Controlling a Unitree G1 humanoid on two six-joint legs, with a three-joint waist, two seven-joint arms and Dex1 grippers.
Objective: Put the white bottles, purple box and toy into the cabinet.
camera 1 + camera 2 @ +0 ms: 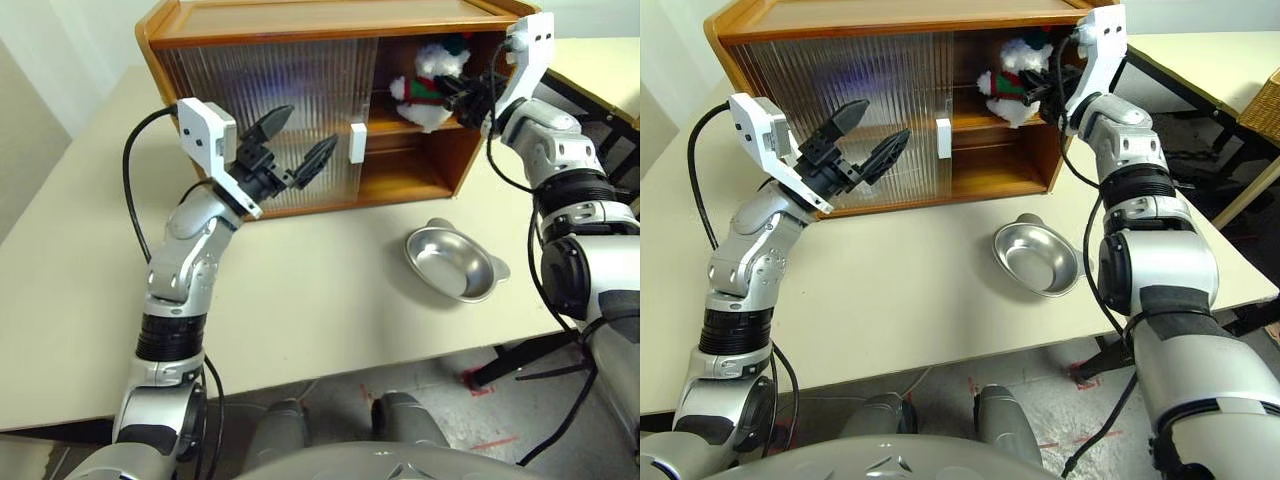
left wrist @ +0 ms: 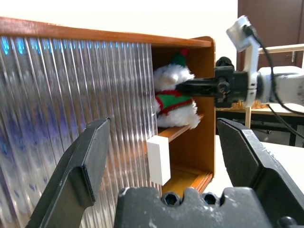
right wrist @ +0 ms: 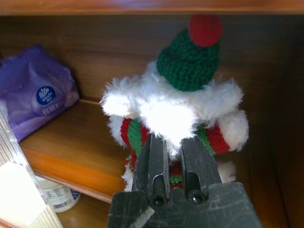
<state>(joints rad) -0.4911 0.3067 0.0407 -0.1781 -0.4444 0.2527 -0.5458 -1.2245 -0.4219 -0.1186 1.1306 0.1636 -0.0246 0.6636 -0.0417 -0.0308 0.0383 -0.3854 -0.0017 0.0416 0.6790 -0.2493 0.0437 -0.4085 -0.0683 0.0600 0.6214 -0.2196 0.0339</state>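
Now right pincer [image 3: 173, 164] clamped on toy [image 3: 178, 109], upright, just above cabinet [image 1: 420, 175] shelf; left pincer [image 1: 290, 150] wide open, empty.

counter [image 1: 300, 300]: pale, flat | on it: orange-brown cabinet [image 1: 300, 25] at the far edge; shallow silver dish [image 1: 455, 262] in front of the cabinet's open side, apart from it | cabinet shelf [image 3: 71, 156]: purple box [image 3: 35, 97] lying on it; white bottle [image 3: 59, 197] below the shelf
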